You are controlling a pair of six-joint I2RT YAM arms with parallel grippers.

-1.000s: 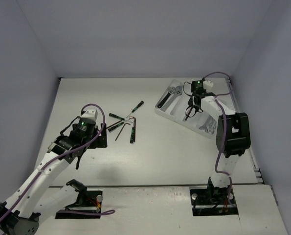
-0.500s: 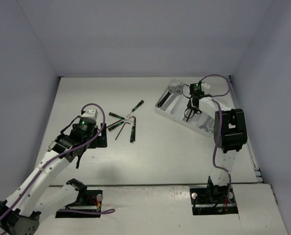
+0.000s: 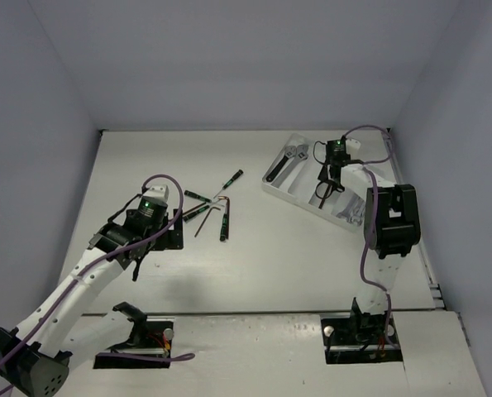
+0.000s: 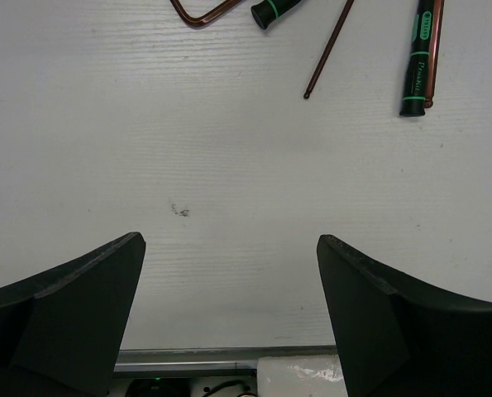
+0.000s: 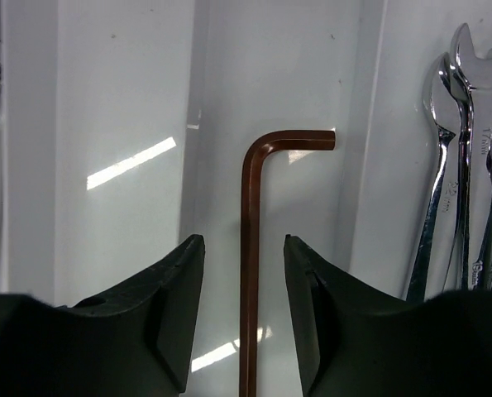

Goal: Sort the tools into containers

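The translucent white tray (image 3: 299,187) lies at the far right. My right gripper (image 3: 323,190) hangs over it, open. In the right wrist view a reddish-brown L-shaped hex key (image 5: 247,273) lies on a compartment floor between my right gripper's (image 5: 244,244) jaws, untouched. Silver open-end wrenches (image 5: 448,165) fill the compartment to its right. The black-handled adjustable wrench (image 3: 280,165) lies at the tray's left end. My left gripper (image 3: 156,240) is open and empty above bare table (image 4: 229,240). Green-and-black screwdrivers (image 3: 224,222) (image 4: 419,58) and hex keys (image 3: 206,217) (image 4: 328,50) lie just beyond it.
Two more screwdrivers (image 3: 232,178) (image 3: 198,196) lie in the loose cluster at mid table. The grey walls close in the left, back and right sides. A metal rail (image 4: 188,357) at the table's near edge shows in the left wrist view.
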